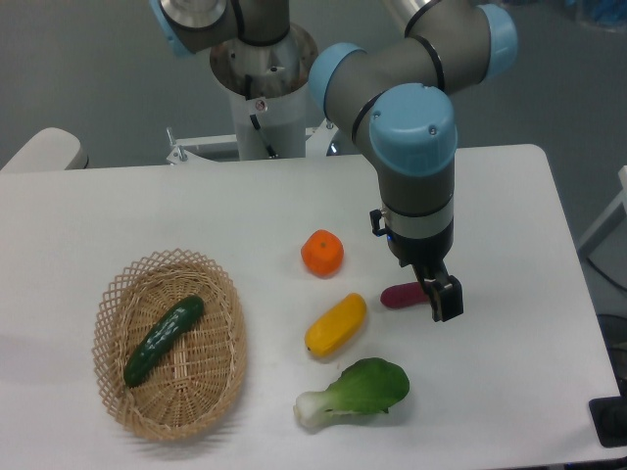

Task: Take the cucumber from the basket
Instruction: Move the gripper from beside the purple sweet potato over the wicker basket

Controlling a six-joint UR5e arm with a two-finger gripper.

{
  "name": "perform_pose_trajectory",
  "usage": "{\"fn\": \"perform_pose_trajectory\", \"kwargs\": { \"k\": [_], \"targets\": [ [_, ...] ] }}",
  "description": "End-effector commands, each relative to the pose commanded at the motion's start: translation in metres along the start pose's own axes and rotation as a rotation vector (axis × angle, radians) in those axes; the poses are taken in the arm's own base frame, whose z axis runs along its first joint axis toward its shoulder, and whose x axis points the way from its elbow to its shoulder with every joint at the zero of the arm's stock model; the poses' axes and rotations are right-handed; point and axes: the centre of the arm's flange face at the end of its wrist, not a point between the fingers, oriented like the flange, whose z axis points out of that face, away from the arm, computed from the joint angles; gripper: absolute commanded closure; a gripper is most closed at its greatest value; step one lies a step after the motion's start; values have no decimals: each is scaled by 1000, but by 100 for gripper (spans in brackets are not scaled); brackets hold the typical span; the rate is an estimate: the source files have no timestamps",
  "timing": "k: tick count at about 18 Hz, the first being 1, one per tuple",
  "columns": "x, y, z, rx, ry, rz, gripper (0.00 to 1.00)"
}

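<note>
The dark green cucumber [163,339] lies diagonally inside the oval tan wicker basket [218,390] at the left front of the table. My gripper [441,302] hangs far to the right of the basket, pointing down over the table, just beside the right end of a small purple vegetable [400,296]. Its dark fingers [448,298] overlap from this angle, so the gap between them does not show. Nothing is visibly held.
An orange fruit [322,253] sits mid-table. A yellow vegetable [335,325] lies in front of it, and a leafy bok choy [359,391] lies near the front edge. The arm's base [263,88] stands behind the table's far edge.
</note>
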Motion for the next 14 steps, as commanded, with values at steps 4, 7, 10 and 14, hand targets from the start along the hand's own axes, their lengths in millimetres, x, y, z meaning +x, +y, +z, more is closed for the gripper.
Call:
{"fn": "perform_pose_trajectory", "kwargs": {
  "k": [4, 7, 10, 14],
  "targets": [
    [-1, -2, -3, 3, -7, -1, 0],
    [0, -7, 1, -8, 3, 5, 0],
    [2, -13, 10, 17, 17, -18, 0],
    [9, -38, 23, 40, 48, -179, 0]
  ]
}}
